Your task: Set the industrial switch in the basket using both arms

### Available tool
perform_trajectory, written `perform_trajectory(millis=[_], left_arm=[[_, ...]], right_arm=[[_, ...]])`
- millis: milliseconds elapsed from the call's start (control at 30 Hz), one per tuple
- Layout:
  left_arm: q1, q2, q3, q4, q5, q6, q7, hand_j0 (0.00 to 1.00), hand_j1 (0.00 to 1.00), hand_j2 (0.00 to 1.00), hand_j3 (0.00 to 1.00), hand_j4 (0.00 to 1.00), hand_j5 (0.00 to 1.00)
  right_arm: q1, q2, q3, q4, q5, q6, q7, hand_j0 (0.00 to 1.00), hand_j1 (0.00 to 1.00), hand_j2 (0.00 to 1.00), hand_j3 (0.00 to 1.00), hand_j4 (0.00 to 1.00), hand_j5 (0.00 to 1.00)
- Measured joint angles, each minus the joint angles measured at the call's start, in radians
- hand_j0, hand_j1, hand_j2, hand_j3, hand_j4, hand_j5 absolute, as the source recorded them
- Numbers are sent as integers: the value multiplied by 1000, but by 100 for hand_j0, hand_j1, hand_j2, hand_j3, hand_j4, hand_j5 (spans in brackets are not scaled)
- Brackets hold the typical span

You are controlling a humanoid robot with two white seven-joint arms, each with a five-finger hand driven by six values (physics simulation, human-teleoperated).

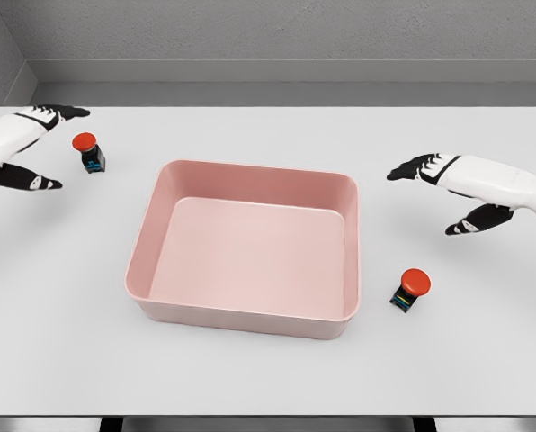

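Observation:
Two industrial switches with red mushroom buttons lie on the white table. One switch [89, 152] stands at the far left, just beyond the spread fingers of my left hand [54, 144], which is open and not touching it. The other switch [411, 290] sits tilted to the right of the pink basket [250, 178]. My right hand [434, 193] hovers above and beyond it, open, with thumb and fingers apart. The basket stands in the middle of the table with nothing inside.
The white table [268, 378] stretches to a grey wall at the back. Its front edge runs along the bottom of the view.

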Motion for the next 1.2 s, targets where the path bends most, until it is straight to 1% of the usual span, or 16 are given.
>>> perform_trajectory(millis=[67, 200, 267, 400, 433, 467, 533, 600, 700, 733, 767, 833, 867, 933, 1067, 1200], left_arm=[[-2, -6, -2, 7, -3, 0, 0, 100, 100, 100, 100, 100, 100], [-54, -21, -25, 25, -13, 0, 0, 100, 100, 100, 100, 100, 100], [-94, -39, -43, 51, -23, 0, 0, 100, 100, 100, 100, 100, 100], [-167, -76, -105, 119, -38, 0, 0, 100, 100, 100, 100, 100, 100], [-186, -85, -123, 139, -40, 0, 0, 100, 100, 100, 100, 100, 100], [-195, -94, -141, 156, -43, 0, 0, 100, 100, 100, 100, 100, 100], [-235, -111, -171, 194, -61, 0, 0, 100, 100, 100, 100, 100, 100], [-272, -124, -213, 229, -73, 0, 0, 100, 100, 100, 100, 100, 100], [-302, -132, -273, 268, -78, 0, 0, 100, 100, 100, 100, 100, 100], [-308, -133, -291, 277, -79, 0, 0, 100, 100, 100, 100, 100, 100], [-308, -134, -305, 284, -80, 0, 0, 100, 100, 100, 100, 100, 100], [-311, -134, -322, 292, -81, 0, 0, 100, 100, 100, 100, 100, 100], [-311, -135, -327, 295, -82, 0, 0, 100, 100, 100, 100, 100, 100], [-317, -134, -334, 300, -82, 0, 0, 100, 100, 100, 100, 100, 100], [-341, -134, -346, 328, -83, 0, 0, 100, 100, 100, 100, 100, 100], [-359, -134, -365, 353, -85, 0, 0, 100, 100, 100, 100, 100, 100]], right_arm=[[-2, 1, -1, -1, 9, 0, 0, 100, 100, 100, 100, 100, 100], [-2, 1, -22, 1, 18, 0, 0, 100, 100, 100, 100, 100, 100], [0, 1, -39, 0, 20, 0, 0, 100, 100, 100, 100, 100, 100], [5, -2, -59, -1, 20, 0, 0, 100, 100, 100, 100, 100, 100], [24, -2, -62, -1, 20, 0, 0, 100, 100, 100, 100, 100, 100], [57, -3, -64, -1, 21, -1, 0, 100, 100, 100, 100, 100, 100], [121, -2, -67, -1, 22, -1, 0, 100, 100, 100, 100, 100, 100], [129, -1, -69, -1, 21, -1, 0, 100, 100, 100, 100, 100, 100], [149, -1, -69, -2, 21, 0, 0, 100, 100, 100, 100, 100, 100], [172, -2, -70, -2, 21, -1, 0, 100, 100, 100, 100, 100, 100], [175, -2, -70, -3, 21, 0, 0, 100, 100, 100, 100, 100, 100], [198, -5, -70, -31, 23, -1, 0, 100, 100, 100, 100, 100, 100], [199, -6, -70, -46, 24, 0, 0, 100, 100, 100, 100, 100, 100], [225, -7, -70, -71, 26, 0, 0, 100, 100, 100, 100, 100, 100], [293, -10, -70, -125, 30, -1, 0, 100, 100, 100, 100, 100, 100], [296, -10, -72, -148, 39, 0, 0, 100, 100, 100, 100, 100, 100]])
